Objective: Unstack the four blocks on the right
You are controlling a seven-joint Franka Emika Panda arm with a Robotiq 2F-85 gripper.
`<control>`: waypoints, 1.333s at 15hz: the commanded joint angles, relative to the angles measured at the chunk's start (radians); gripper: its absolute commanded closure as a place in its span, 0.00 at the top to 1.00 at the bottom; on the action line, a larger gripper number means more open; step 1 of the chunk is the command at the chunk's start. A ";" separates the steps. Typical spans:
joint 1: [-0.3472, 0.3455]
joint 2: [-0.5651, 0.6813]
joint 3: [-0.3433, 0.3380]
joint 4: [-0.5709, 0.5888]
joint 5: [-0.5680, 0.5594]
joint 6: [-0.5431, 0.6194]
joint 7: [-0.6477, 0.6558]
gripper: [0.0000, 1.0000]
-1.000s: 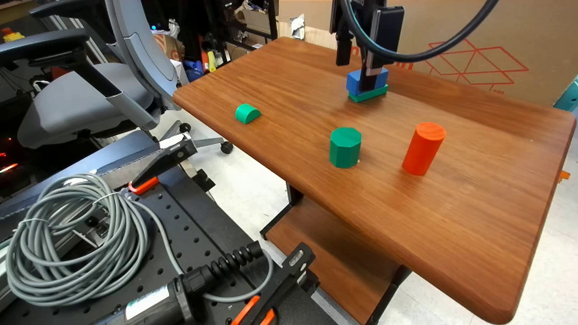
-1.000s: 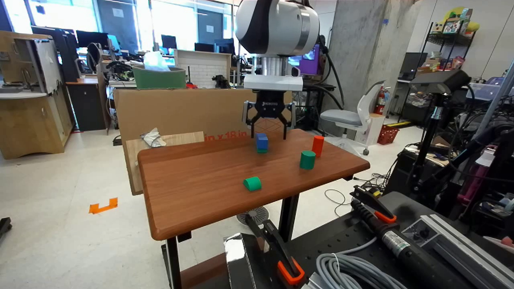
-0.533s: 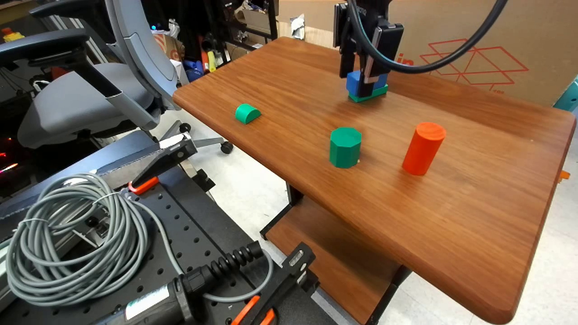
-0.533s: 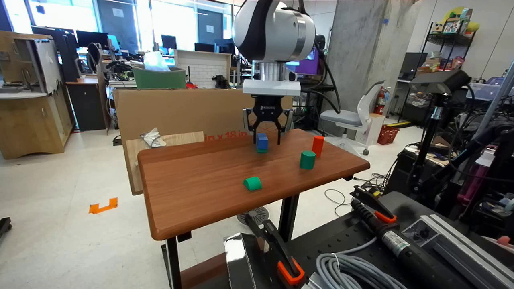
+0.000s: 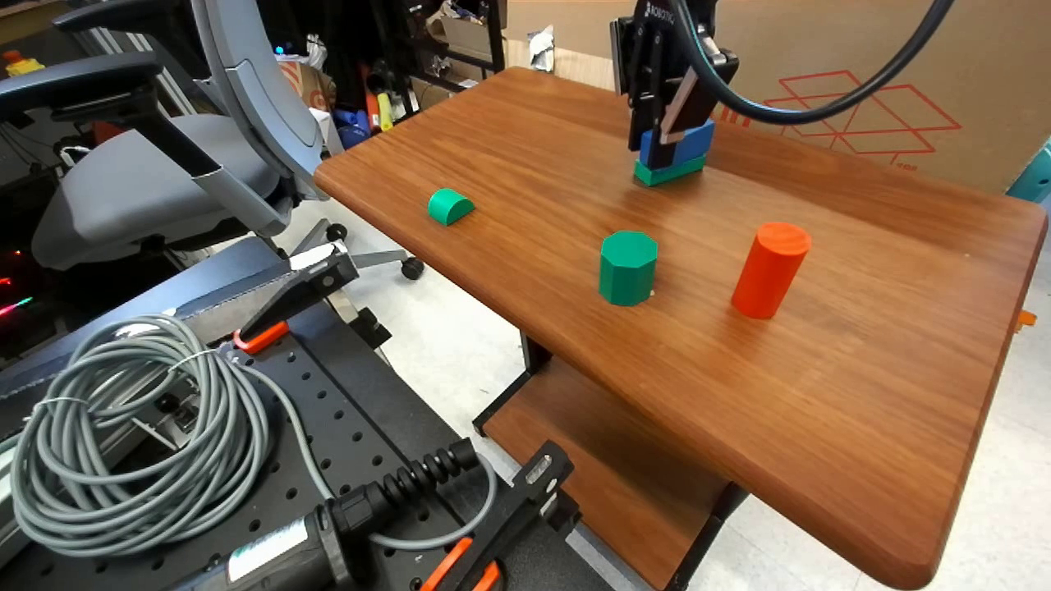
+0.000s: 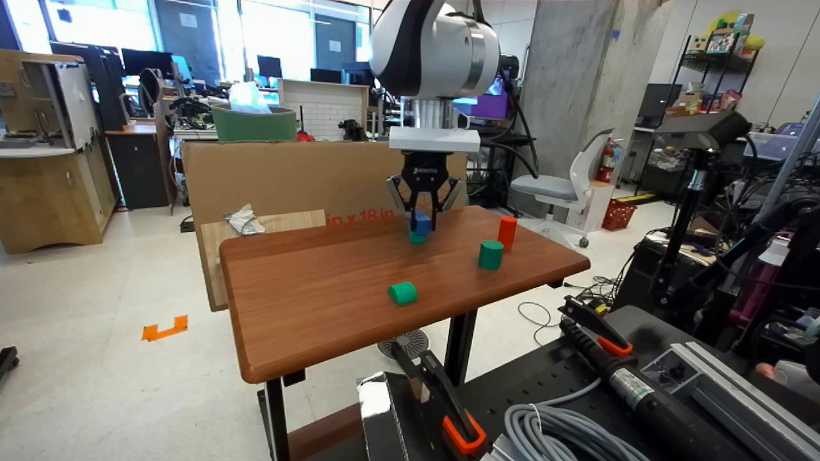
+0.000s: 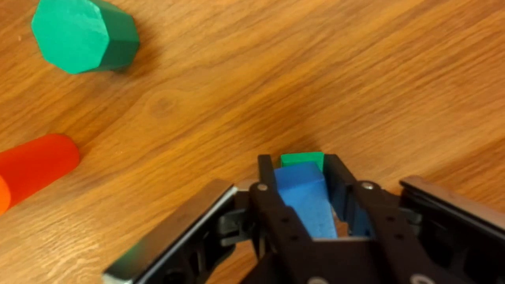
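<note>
A blue block (image 5: 698,141) sits between the fingers of my gripper (image 5: 653,148), which is shut on it over the far part of the table. Directly below is a flat green block (image 5: 677,170). In the wrist view the fingertips flank the blue block (image 7: 305,197), and the green block (image 7: 302,157) peeks out past its end. Blue and green still touch. Standing apart are a green octagonal block (image 5: 628,271) and an upright orange-red cylinder (image 5: 770,271). A green half-round block (image 6: 403,292) lies by itself, outside the wrist view.
The wooden table (image 5: 862,394) has rounded edges. Behind it stands a cardboard sheet (image 6: 288,179). A black cable (image 5: 821,111) loops from the arm. Beside the table is a black perforated bench (image 5: 328,394) with coiled grey cable (image 5: 148,435); a grey chair (image 5: 172,164) stands near.
The gripper has come down over the stack and its fingers have drawn together onto the blue block. The blue block has shifted and tipped slightly on the green one. The other blocks stayed put.
</note>
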 commanded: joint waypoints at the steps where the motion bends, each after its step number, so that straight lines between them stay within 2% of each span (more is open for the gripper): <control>1: -0.008 -0.011 0.000 0.009 0.015 -0.012 -0.058 0.11; 12: -0.081 -0.179 -0.033 -0.074 0.028 -0.033 -0.111 0.11; 20: -0.143 -0.103 -0.117 -0.002 -0.018 -0.100 -0.085 0.11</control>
